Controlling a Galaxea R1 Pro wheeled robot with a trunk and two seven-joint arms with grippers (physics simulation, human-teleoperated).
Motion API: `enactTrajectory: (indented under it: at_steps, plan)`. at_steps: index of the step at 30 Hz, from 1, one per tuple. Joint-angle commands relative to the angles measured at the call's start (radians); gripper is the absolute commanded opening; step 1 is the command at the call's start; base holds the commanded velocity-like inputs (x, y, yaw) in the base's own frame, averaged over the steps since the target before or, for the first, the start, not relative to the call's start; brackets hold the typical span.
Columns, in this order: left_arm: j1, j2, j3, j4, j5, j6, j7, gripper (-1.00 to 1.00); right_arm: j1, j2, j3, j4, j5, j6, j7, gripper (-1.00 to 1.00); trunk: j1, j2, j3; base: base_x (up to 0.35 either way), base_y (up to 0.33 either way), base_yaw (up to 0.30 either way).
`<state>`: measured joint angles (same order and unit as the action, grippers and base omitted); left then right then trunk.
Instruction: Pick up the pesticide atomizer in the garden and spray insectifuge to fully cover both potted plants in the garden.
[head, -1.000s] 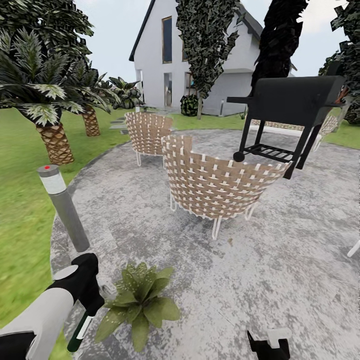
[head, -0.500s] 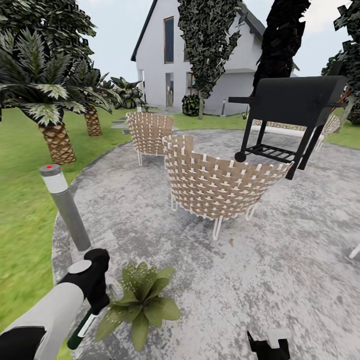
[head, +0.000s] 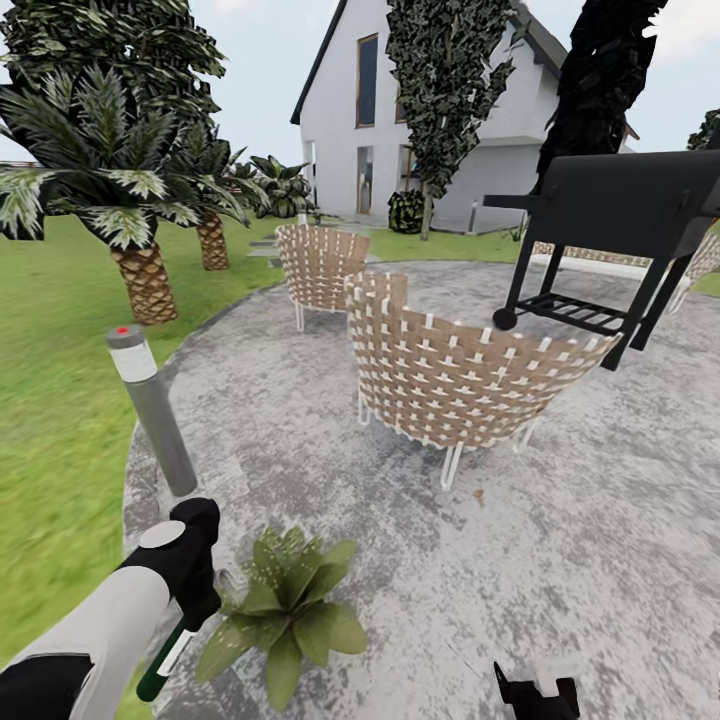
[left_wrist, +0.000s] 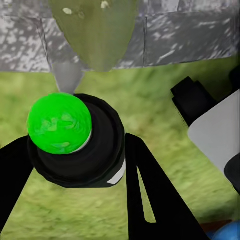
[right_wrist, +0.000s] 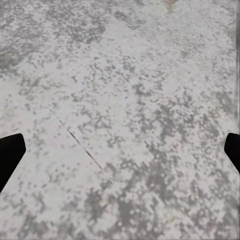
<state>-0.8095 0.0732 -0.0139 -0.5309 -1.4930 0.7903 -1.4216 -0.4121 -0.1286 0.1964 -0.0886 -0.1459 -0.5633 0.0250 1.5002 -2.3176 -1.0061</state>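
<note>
A: Where is the pesticide atomizer (head: 165, 658) at this point?

B: In the left gripper (head: 197, 612). From the head view the slim dark green bottle with its white label hangs down from the gripper, low at the robot's left, over the edge where the paved circle (head: 560, 540) meets the lawn (head: 50, 400). The left wrist view looks along the bottle (left_wrist: 80, 145): both dark fingers (left_wrist: 150, 190) are pressed against its sides, so the claw is clamped on it.

A: So the pick-up is finished?

B: I'd judge it so. The bottle is off the ground and held.

A: And the plants?

B: One potted plant (head: 285, 610), a low rosette of pointed speckled leaves, sits on the paving just beside the bottle, toward the robot's right. One leaf tip (left_wrist: 95, 30) also shows past the bottle in the wrist view. Nothing marks the leaves as sprayed, so I'd count the covering as not yet shown. I cannot point to the second plant.

A: The other arm?

B: The right gripper (head: 535, 692) sits low at the robot's right; its wrist view has the two fingertips (right_wrist: 9, 150) far apart over bare paving, holding nothing.

A: Surroundings?

B: A grey bollard lamp (head: 152, 410) stands by the paving's edge beyond the plant, with wicker chairs (head: 460, 375) and a black grill (head: 620, 215) further on.
</note>
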Motion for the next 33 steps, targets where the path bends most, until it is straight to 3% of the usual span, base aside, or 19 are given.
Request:
enactTrajectory:
  at_steps: [1,9,19,33]
  plan:
    - [0.0,0.0,-0.001,-0.001,-0.007,0.01,-0.01,-1.0,-0.001,0.0,0.008,0.001,-0.011,-0.003,0.003,1.0,0.0,0.0,-0.001,0.129,-0.246,0.0]
    - [0.003,-0.001,0.0,-0.001,-0.01,0.01,-0.009,-1.0,-0.001,0.0,0.008,0.001,-0.011,-0.003,0.003,1.0,0.0,0.0,-0.001,0.008,-0.136,0.021]
    - [0.009,0.0,0.003,0.011,-0.003,0.01,-0.008,-1.0,-0.001,0.0,0.008,0.001,-0.011,-0.003,0.003,1.0,0.0,0.0,-0.001,0.0,-0.001,0.248]
    - [0.008,0.0,0.0,0.002,-0.01,0.01,-0.008,-1.0,-0.001,0.0,0.008,0.001,-0.011,-0.003,0.003,1.0,0.0,0.0,-0.002,0.03,-0.119,0.045]
